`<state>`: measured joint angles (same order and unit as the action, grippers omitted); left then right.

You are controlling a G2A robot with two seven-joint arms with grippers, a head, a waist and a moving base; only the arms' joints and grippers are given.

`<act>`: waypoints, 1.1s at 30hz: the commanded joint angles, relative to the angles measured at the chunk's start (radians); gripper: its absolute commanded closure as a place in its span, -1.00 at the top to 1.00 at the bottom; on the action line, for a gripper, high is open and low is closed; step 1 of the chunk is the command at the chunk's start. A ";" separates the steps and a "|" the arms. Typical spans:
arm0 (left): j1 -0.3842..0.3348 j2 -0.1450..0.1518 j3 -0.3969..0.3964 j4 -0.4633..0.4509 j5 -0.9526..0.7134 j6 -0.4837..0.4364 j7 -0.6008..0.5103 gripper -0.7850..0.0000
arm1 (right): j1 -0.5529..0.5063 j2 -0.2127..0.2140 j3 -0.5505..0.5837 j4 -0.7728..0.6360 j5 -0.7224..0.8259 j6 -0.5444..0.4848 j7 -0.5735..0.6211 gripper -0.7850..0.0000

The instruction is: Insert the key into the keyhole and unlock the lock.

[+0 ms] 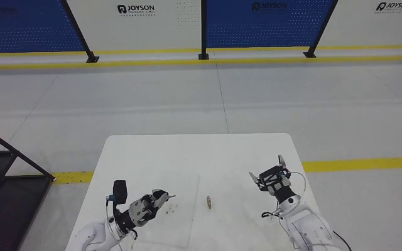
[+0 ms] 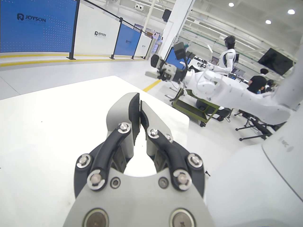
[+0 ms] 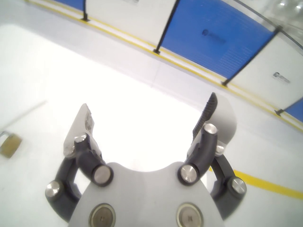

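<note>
A small brass padlock (image 1: 208,201) lies on the white table (image 1: 188,154) between the two arms; in the right wrist view the padlock (image 3: 9,145) shows its steel shackle. My left gripper (image 1: 164,197) hovers just left of it, fingers (image 2: 133,109) pressed together, and a thin metal tip that looks like the key (image 1: 171,197) sticks out toward the lock. My right gripper (image 1: 270,172) hangs open over the table's right side, nothing between its fingertips (image 3: 209,109). The left wrist view shows the right gripper (image 2: 152,67) farther off, raised above the table.
A faint clear sheet (image 1: 185,232) covers the table under the left gripper. A black cart frame (image 1: 16,166) stands off the table's left edge. Blue and white fence panels (image 1: 264,22) line the far floor.
</note>
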<state>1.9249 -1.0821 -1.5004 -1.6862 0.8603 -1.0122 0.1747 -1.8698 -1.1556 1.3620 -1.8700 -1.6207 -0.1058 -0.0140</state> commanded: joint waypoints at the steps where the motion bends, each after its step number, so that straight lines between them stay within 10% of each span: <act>1: -0.005 0.007 0.005 0.003 -0.029 0.000 -0.011 -1.00 | -0.017 0.000 -0.040 -0.003 -0.034 -0.034 0.006 1.00; 14: -0.012 0.030 0.001 0.025 -0.073 0.000 0.029 -1.00 | 0.085 -0.047 -0.368 0.129 -0.118 -0.020 0.095 1.00; 33: -0.014 0.033 -0.003 0.037 -0.075 0.000 0.045 -1.00 | 0.142 -0.074 -0.438 0.213 -0.006 0.015 0.193 1.00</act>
<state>1.9107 -1.0490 -1.5034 -1.6491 0.7850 -1.0123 0.2196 -1.7377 -1.2263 0.9323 -1.6686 -1.6359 -0.0936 0.1724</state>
